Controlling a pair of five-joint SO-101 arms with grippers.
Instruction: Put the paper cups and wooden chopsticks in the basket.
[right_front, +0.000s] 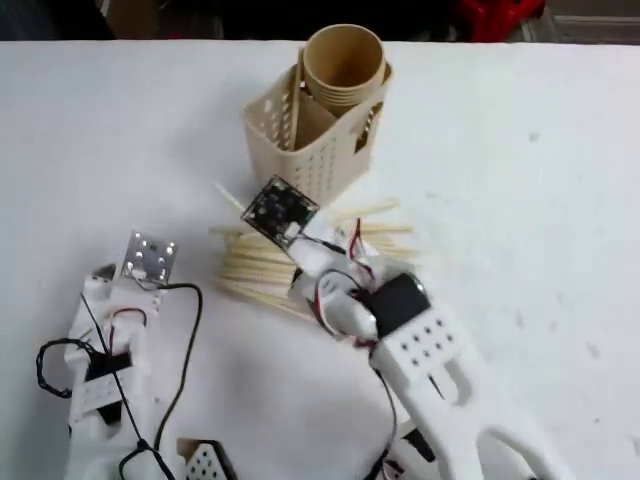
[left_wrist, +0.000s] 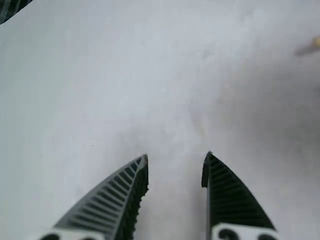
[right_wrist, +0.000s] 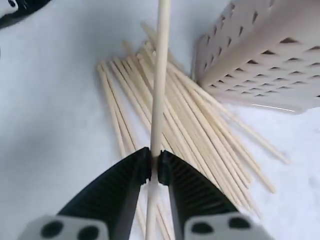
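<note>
While the right fingers (right_wrist: 120, 195) are pinching one chopstick (right_wrist: 161, 75) over the pile (right_wrist: 195, 120) beside the basket (right_wrist: 260, 60), standing it upright above a free compartment is looking wisest; the left fingers (left_wrist: 115, 200) are hanging spread over the desk (left_wrist: 150, 75).

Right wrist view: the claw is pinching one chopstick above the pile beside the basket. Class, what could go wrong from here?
1. The right claw seems to grip the chopstick at its tips alone, so the stick may swivel or slip.
2. Its long free end could strike the basket wall or the paper cups rather than drop inside.
</note>
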